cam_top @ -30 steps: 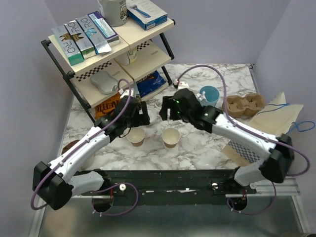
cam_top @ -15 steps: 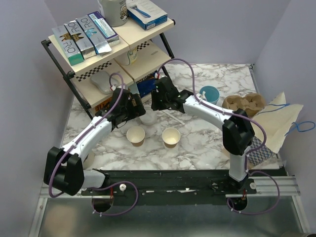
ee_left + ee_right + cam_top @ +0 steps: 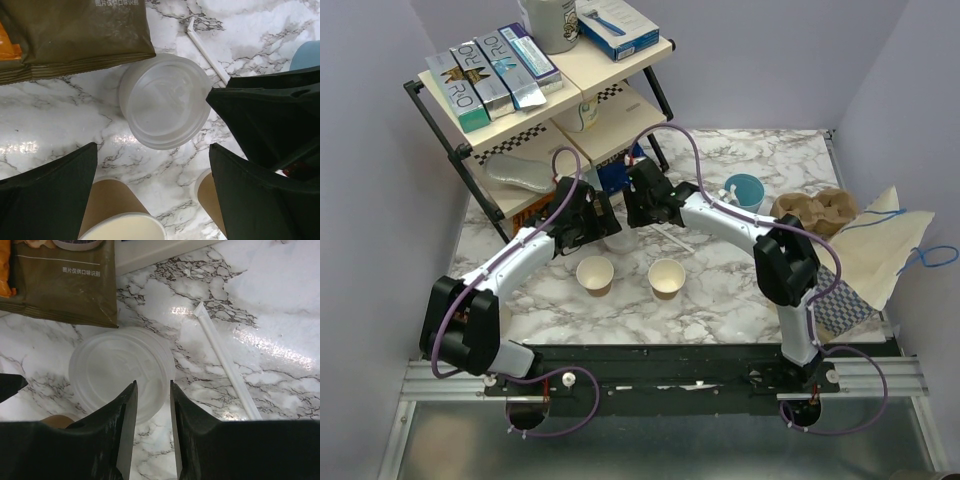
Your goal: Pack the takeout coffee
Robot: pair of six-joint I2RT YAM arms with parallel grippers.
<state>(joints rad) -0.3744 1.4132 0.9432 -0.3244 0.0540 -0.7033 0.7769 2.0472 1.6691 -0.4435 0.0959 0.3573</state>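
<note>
The right arm is stretched further toward the far left corner of the table than a second ago. The right gripper (image 3: pixel 636 218) is taken from above the middle of the table, behind the two open paper cups, to a place over the white lid (image 3: pixel 617 243). Its fingers (image 3: pixel 125 410) are drawn from a wide spread to a narrow gap. Part of the lid is seen through that gap; whether it is pinched cannot be told. The left gripper (image 3: pixel 603 232) is moved down beside the lid. The elbows of both arms are lifted inward from the table's side edges. On the rack's lower shelf, the grey pouch (image 3: pixel 520 172) is shown shifted toward the left edge.
</note>
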